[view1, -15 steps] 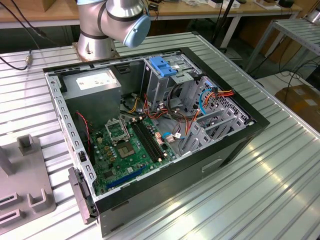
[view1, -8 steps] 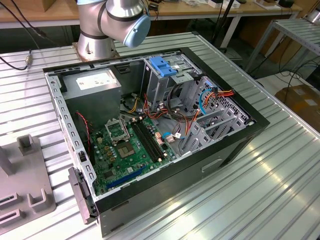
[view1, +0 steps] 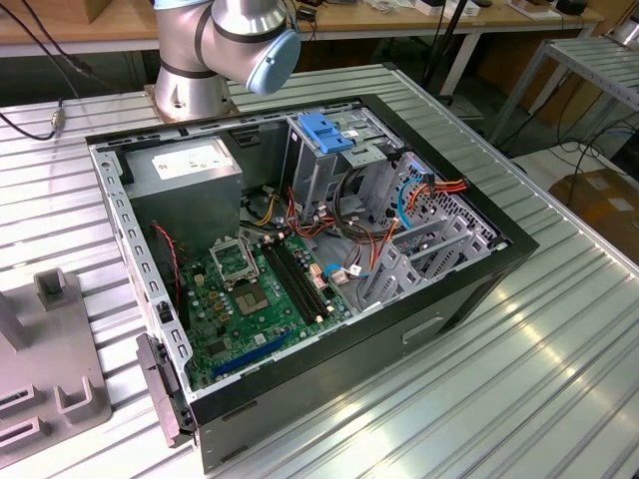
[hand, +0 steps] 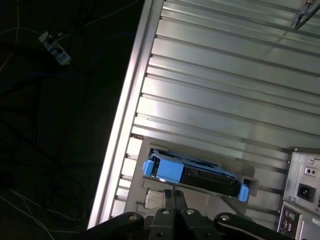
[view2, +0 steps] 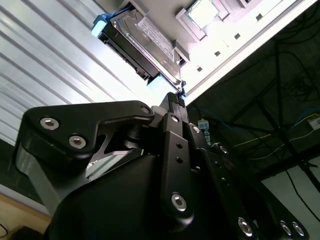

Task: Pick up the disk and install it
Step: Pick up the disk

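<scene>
The disk (hand: 202,176) stands on edge in a grey holder (hand: 150,199) on the ribbed metal table, near the table's edge. It is a dark flat drive with a white label (view2: 157,37) and blue side rails (view2: 100,25). My gripper (hand: 174,196) hangs above it, a short way off and not touching it. In both wrist views the two black fingertips (view2: 176,98) are pressed together with nothing between them.
An open computer case (view1: 300,249) lies on the table, with a motherboard (view1: 260,289), a grey power-supply box (view1: 185,165) and a metal drive cage with a blue handle (view1: 324,130). The arm's base (view1: 215,50) stands behind it. A grey fixture (view1: 50,369) sits at the exterior view's left.
</scene>
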### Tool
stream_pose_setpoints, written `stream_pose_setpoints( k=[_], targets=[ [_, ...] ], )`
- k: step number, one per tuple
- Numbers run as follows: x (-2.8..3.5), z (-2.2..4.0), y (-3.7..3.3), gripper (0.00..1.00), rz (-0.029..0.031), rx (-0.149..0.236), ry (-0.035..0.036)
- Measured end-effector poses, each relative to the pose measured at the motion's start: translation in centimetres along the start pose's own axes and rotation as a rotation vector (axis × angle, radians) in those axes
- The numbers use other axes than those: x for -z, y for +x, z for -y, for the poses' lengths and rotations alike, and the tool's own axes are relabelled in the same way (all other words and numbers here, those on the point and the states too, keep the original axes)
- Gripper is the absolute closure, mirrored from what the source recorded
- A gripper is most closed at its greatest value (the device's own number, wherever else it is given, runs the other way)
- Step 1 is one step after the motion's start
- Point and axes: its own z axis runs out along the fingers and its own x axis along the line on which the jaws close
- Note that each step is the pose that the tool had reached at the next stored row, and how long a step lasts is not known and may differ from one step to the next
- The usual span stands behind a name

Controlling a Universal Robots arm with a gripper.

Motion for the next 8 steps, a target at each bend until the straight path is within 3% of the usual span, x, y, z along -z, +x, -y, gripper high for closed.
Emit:
stream_pose_setpoints(
  k=[8],
  targets=[
    [0.00, 0.00, 0.00, 0.90, -0.0017, 0.037, -0.0006]
  ],
)
